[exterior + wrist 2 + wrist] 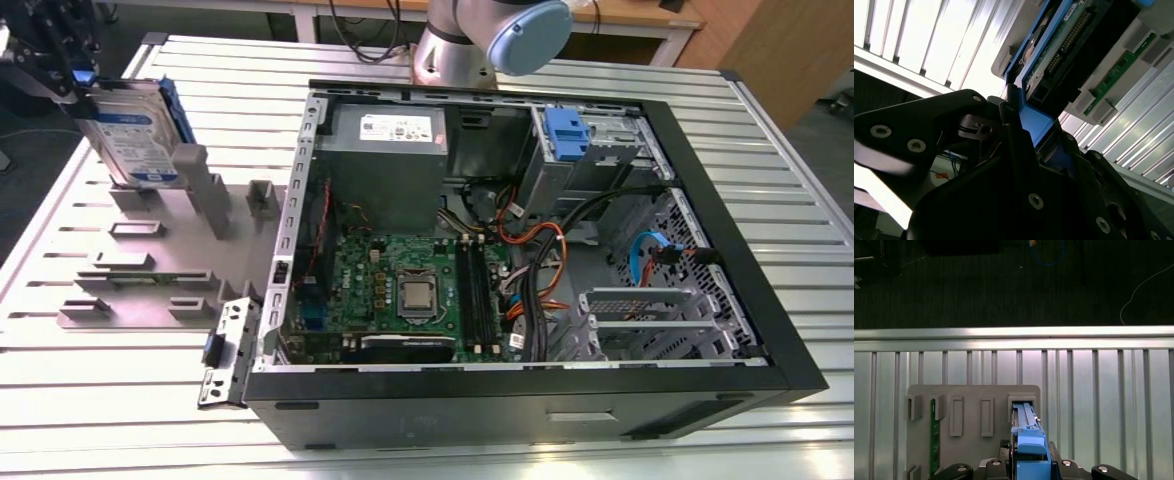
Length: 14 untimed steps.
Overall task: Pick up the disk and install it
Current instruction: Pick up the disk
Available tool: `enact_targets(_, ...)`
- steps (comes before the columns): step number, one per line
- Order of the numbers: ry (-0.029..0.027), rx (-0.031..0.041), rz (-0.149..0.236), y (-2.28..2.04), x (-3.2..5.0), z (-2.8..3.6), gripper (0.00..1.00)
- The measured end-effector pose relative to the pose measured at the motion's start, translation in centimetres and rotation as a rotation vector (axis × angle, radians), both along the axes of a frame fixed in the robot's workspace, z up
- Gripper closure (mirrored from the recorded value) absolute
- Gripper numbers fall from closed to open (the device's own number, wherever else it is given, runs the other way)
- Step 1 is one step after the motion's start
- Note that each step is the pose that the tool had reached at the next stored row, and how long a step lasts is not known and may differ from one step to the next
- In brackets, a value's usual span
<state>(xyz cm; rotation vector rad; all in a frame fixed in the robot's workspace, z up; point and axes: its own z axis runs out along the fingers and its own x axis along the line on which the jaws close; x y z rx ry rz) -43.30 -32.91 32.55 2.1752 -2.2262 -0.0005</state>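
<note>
**Exterior view**
- Disk (134, 130): upright on edge, at the rack's (140, 270) end slot on the far side from the case (747, 290). I cannot tell whether its lower edge sits in the slot or just above it. Standing on edge leaves the top of its blue frame free to be gripped.
- Gripper (60, 70): directly above the rack, at the disk's top edge, pointing down.
- Case: lies beside the rack on the slatted table (107, 400), open side up, so its inside can be reached from above.
- Arm (467, 40): base behind the case, well away from the rack.

**Second wrist view**
- Gripper (1029, 125): jaws narrow, one black finger (1006, 112) against each side of the blue frame. It looks clamped on.
- Disk (1054, 55): circuit side showing, running from the jaws toward the rack.

**First wrist view**
- Gripper (1030, 462): looks straight down the disk (1026, 437) into the rack (971, 395).
- Disk: in line with the end slot. The upright pose suits a straight vertical pull.
</note>
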Motion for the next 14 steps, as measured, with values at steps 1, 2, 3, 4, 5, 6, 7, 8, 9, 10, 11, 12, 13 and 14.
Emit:
enact_targets(1,0.0,0.0,0.0,0.0,0.0,0.03,0.64)
enact_targets(2,0.0,0.0,0.0,0.0,0.0,0.06,0.64)
enact_targets(3,0.0001,0.0,0.0,0.0,0.0,0.08,0.64)
enact_targets(4,0.0001,0.0,0.0,0.0,0.0,0.11,0.64)
enact_targets(5,0.0001,0.0,0.0,0.0,0.0,0.14,0.64)
enact_targets(6,0.0,0.0001,0.0,0.0,0.0,0.15,0.64)
enact_targets(7,0.0,0.0,0.0,0.0,0.0,0.17,0.64)
enact_targets(8,0.0,0.0,0.0,0.0,0.0,0.2,0.64)
enact_targets(9,0.0,0.0,0.0,0.0,0.0,0.21,0.64)
enact_targets(10,0.0001,0.0,0.0,0.0,0.0,0.22,0.64)
enact_targets(11,0.0001,0.0,0.0,0.0,0.0,0.24,0.64)
enact_targets(12,0.0001,0.0,0.0,0.0,0.0,0.27,0.64)
enact_targets(13,0.0001,0.0,0.0,0.0,0.0,0.28,0.64)
enact_targets(14,0.0,0.0,0.0,0.0,0.0,0.33,0.64)
